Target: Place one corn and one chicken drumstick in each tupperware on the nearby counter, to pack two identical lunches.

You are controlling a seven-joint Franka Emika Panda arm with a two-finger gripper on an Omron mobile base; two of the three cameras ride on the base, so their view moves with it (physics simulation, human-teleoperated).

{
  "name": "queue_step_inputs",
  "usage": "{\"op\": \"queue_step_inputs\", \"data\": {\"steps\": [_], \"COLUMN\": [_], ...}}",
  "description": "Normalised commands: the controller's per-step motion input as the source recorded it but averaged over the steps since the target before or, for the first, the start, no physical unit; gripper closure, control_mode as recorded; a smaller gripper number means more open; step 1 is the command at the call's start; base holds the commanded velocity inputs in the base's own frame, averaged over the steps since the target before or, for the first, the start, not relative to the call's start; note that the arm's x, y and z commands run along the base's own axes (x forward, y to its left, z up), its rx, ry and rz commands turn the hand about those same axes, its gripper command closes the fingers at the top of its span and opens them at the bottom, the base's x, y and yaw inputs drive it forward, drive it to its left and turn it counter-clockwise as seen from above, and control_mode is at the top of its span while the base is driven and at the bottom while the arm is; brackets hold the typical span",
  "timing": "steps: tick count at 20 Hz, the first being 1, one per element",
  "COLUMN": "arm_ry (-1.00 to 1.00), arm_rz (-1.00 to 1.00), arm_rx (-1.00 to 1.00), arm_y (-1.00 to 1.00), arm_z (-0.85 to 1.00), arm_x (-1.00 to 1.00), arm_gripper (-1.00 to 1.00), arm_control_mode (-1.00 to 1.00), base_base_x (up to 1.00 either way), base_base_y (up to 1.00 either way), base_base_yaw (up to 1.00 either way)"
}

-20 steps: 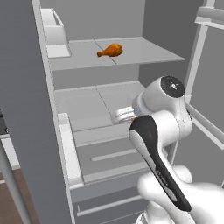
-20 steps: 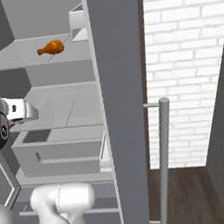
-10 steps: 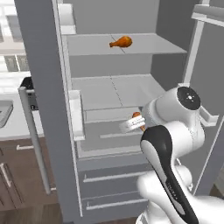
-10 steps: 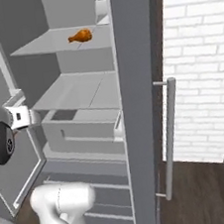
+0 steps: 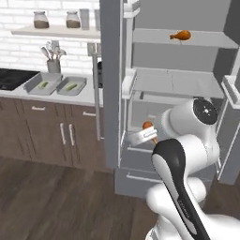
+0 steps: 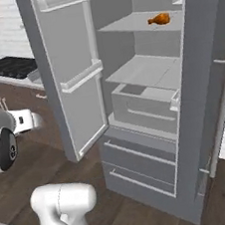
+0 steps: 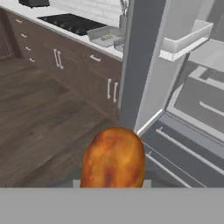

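Off to the left, on the counter (image 5: 89, 97), sit the two tupperware (image 5: 43, 84) trays, each with a corn (image 5: 71, 86) in it. The fingers (image 5: 144, 136), well to the right by the open fridge (image 5: 178, 89), are clamped on one chicken drumstick (image 7: 113, 158), its fat end toward the hand camera. A second drumstick (image 5: 181, 35) lies on the top fridge shelf. Dark wood floor lies between.

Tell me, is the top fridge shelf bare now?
No, a chicken drumstick lies on the top fridge shelf.
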Motion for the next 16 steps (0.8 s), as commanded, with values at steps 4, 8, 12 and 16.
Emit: {"op": "queue_step_inputs", "data": {"steps": [4, 8, 12, 16], "arm_ry": [0.00, 0.00, 0.00, 0.00], "arm_rz": [0.00, 0.00, 0.00, 0.00], "arm_rx": [0.00, 0.00, 0.00, 0.00], "arm_y": [0.00, 0.00, 0.00, 0.00], "arm_z": [0.00, 0.00, 0.00, 0.00], "arm_x": [0.00, 0.00, 0.00, 0.00], "arm_gripper": [1.00, 1.00, 1.00, 1.00], "arm_control_mode": [1.00, 1.00, 1.00, 1.00], "base_base_x": [-0.56, 0.28, 0.76, 0.69], "base_base_y": [0.16, 0.42, 0.06, -0.35], "base_base_yaw": [0.62, 0.53, 0.56, 0.58]}}
